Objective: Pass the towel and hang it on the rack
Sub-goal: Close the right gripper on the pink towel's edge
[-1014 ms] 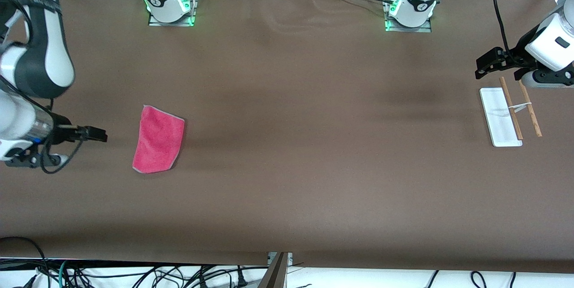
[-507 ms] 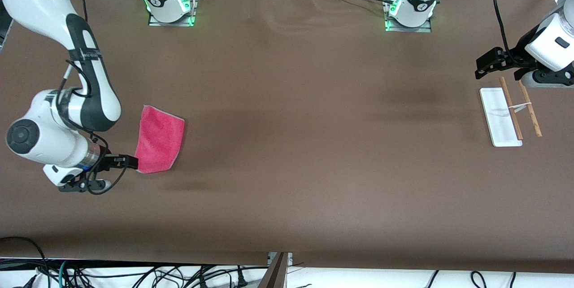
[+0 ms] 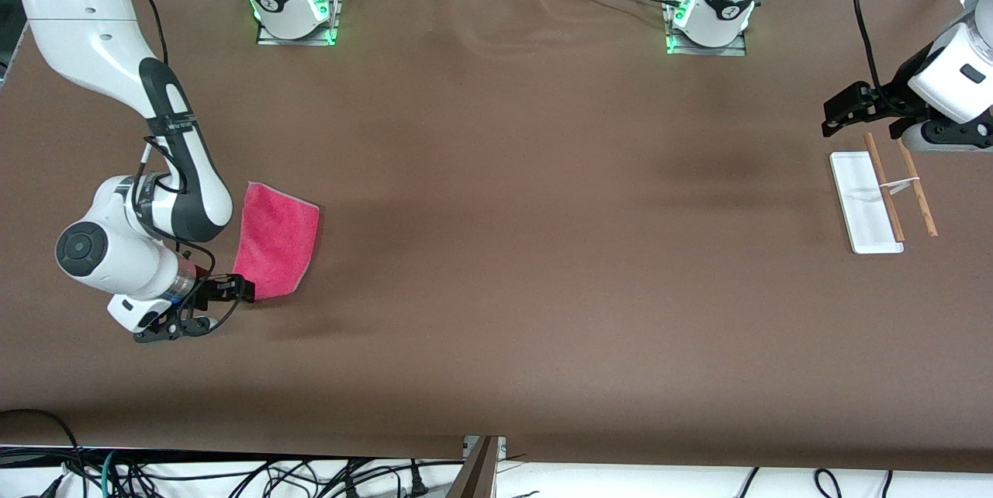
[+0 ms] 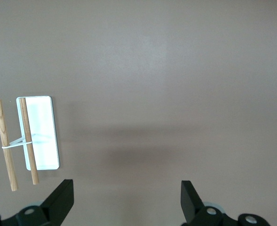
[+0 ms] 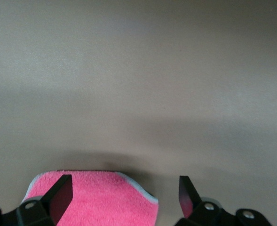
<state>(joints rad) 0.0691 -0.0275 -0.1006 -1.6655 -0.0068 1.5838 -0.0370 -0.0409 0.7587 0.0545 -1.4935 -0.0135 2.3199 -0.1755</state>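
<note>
So far, almost nothing of the task is done. The towel (image 3: 275,242) lies flat on the table (image 3: 496,250) at the right arm's end, not lifted and not passed. The right gripper (image 3: 233,290) is low at the corner of the towel that is nearest to the front camera. Its jaws stand wide apart and hold nothing. In the right wrist view the towel (image 5: 93,197) shows between the two fingers (image 5: 58,195), with its pale edge reaching only part of the way across the gap, so I judge that the grasp is being prepared and not yet made.

The left gripper (image 3: 842,112) waits over the table at the left arm's end, with its jaws also wide and empty. The rack (image 3: 880,199) stands just beside it, a little nearer to the front camera. In the left wrist view the rack (image 4: 27,139) is off to one side of the open jaws, not between them, and nothing hangs on its rods.

What is left, in my judgement: to grasp the towel, lift it, carry it toward the middle, give it to the left gripper, and hang it over the rods.

The count: one towel, one rack with two wooden rods on one white base, two grippers.
</note>
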